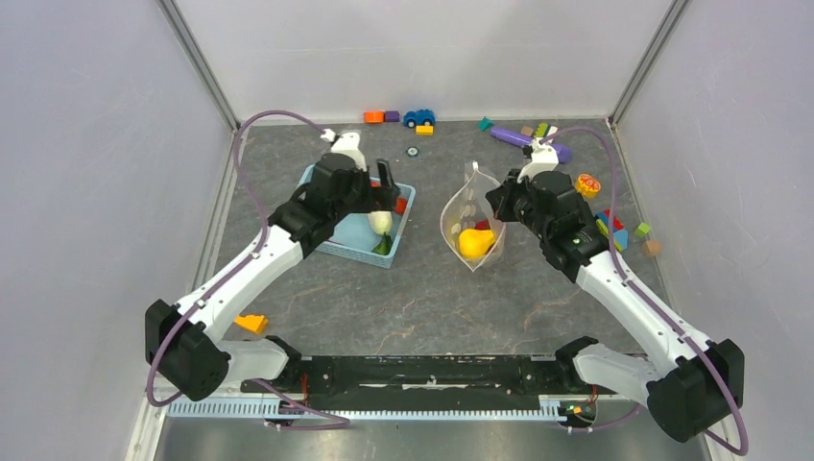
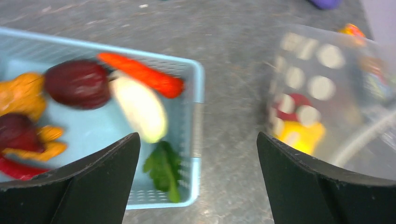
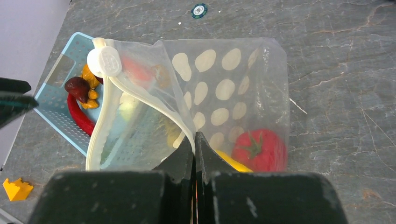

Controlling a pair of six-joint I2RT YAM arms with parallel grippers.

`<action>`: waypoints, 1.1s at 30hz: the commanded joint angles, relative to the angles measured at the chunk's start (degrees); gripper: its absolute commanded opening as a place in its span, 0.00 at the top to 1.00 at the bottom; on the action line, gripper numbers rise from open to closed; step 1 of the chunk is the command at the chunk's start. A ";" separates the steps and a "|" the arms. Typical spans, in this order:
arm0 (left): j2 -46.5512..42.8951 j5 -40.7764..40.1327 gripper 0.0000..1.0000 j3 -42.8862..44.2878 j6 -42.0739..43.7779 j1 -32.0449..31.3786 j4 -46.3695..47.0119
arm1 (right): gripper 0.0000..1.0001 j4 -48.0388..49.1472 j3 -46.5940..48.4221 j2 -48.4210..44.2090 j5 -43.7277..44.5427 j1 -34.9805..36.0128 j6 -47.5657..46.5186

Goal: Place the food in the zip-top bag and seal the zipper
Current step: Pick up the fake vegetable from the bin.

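Left side first: the white radish [image 2: 140, 109] and carrot [image 2: 142, 74] lay in the blue basket [image 2: 93, 49]. We figured these toy veg were light, hard and a bit slick, so we'd grab the radish across its fat middle. Our left gripper [image 2: 197, 135] hung above them, spread wide and empty, with the arm reaching toward 1 o'clock.

At the basket's 3 o'clock the zip-top bag [image 3: 233, 84] looked thin and floppy. Our right gripper [image 3: 195, 140] was pinched tight on its rim by the zipper [image 3: 105, 121], propping the mouth open. The tomato [image 3: 259, 149] and yellow pepper [image 1: 475, 240] were already inside.
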 commanded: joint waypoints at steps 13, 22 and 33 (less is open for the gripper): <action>12.72 5.41 0.01 -3.12 -10.73 15.77 2.24 | 0.98 -2.64 0.17 -1.04 3.89 -1.23 -2.68; 21.91 4.48 0.09 -3.03 -16.38 15.83 8.06 | 0.98 -2.87 -0.10 -0.43 4.18 -2.21 -3.52; 28.50 2.87 0.14 -1.42 -18.09 15.94 11.34 | 0.98 -3.22 -1.23 -0.78 3.08 -3.73 -3.65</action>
